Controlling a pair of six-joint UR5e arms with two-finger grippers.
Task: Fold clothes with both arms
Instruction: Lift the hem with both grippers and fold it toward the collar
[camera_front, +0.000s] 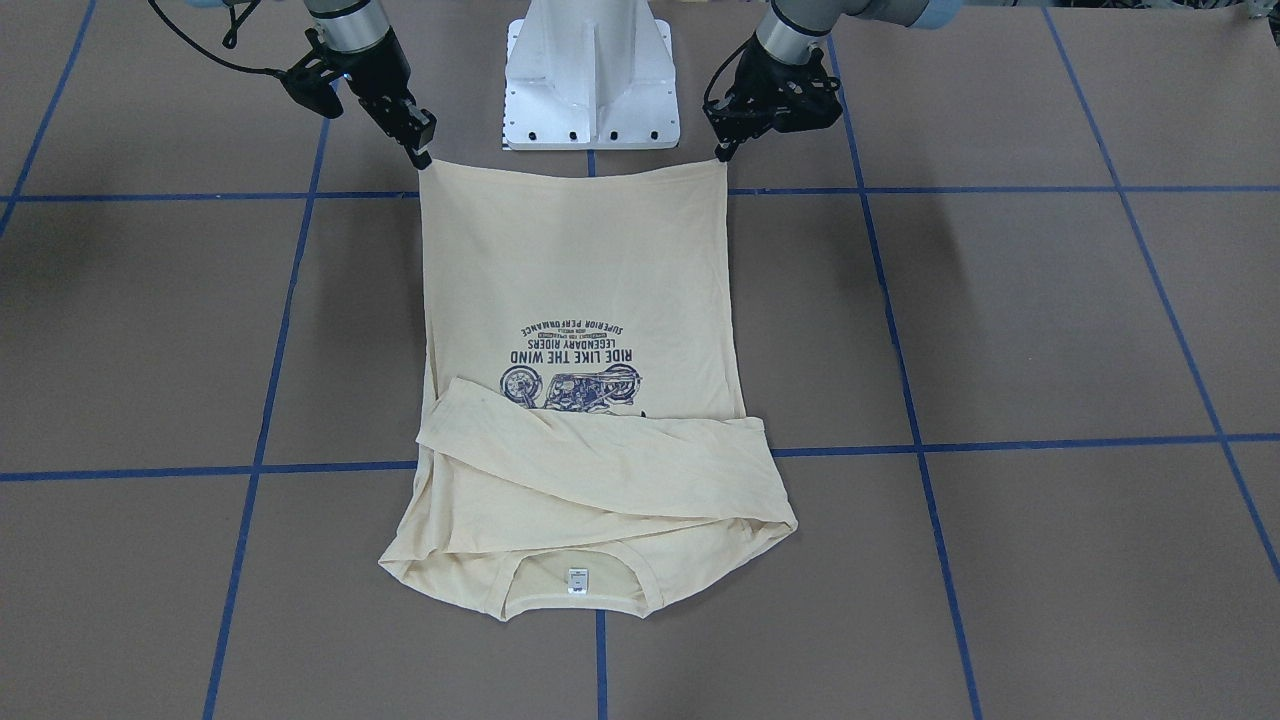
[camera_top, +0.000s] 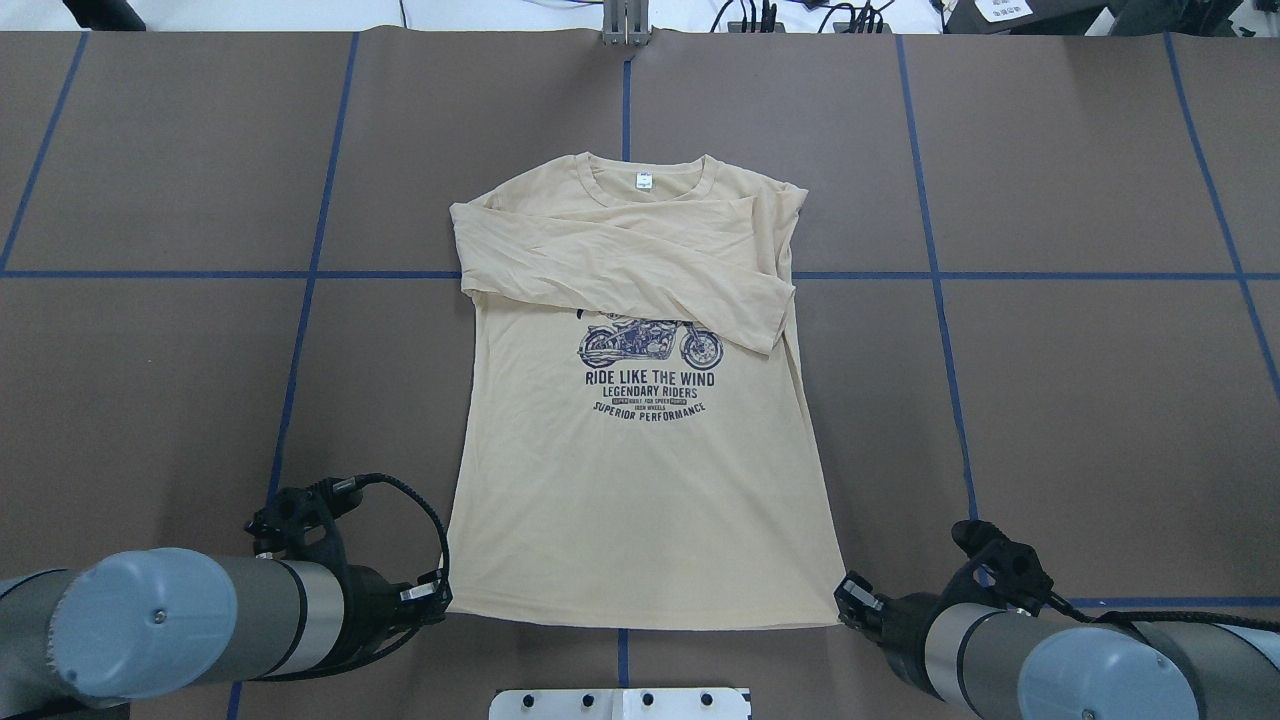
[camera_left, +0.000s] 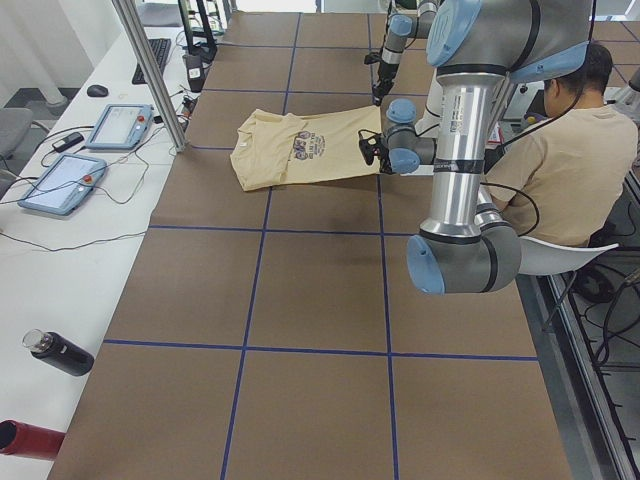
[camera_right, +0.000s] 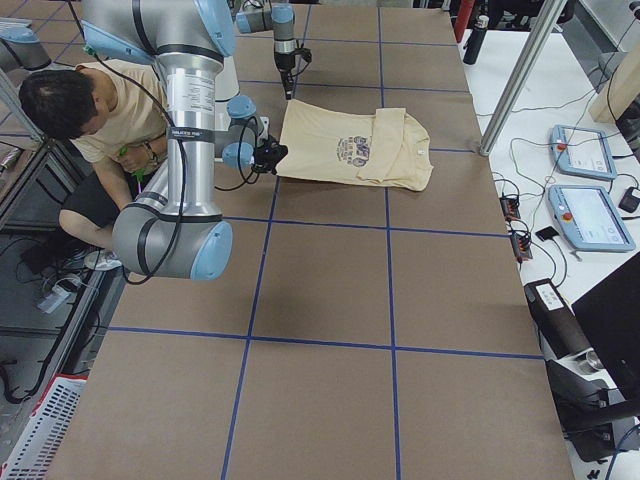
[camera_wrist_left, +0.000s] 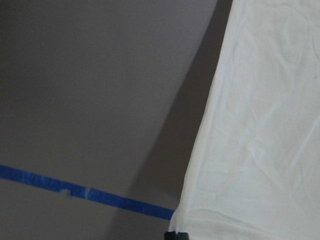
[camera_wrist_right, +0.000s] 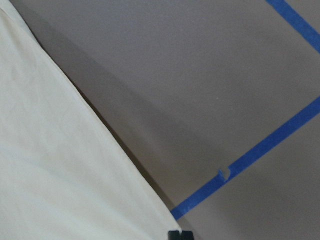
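Observation:
The cream-yellow long-sleeved T-shirt (camera_top: 640, 480) lies print-up in the middle of the table, both sleeves folded across its chest (camera_front: 600, 470). The neck label is at the far end from the robot. My left gripper (camera_top: 440, 597) is shut on the left hem corner; it also shows in the front view (camera_front: 722, 152). My right gripper (camera_top: 845, 598) is shut on the right hem corner and also shows in the front view (camera_front: 421, 155). The hem runs taut and straight between them. Both wrist views show the shirt's edge (camera_wrist_left: 260, 125) (camera_wrist_right: 60, 165) casting a shadow on the table.
The white pedestal base (camera_front: 590, 80) stands just behind the hem. Blue tape lines cross the brown table. A seated person (camera_left: 560, 150) is behind the robot. A side table holds teach pendants (camera_left: 60, 180), a metal post (camera_left: 150, 70) and a bottle (camera_left: 60, 352).

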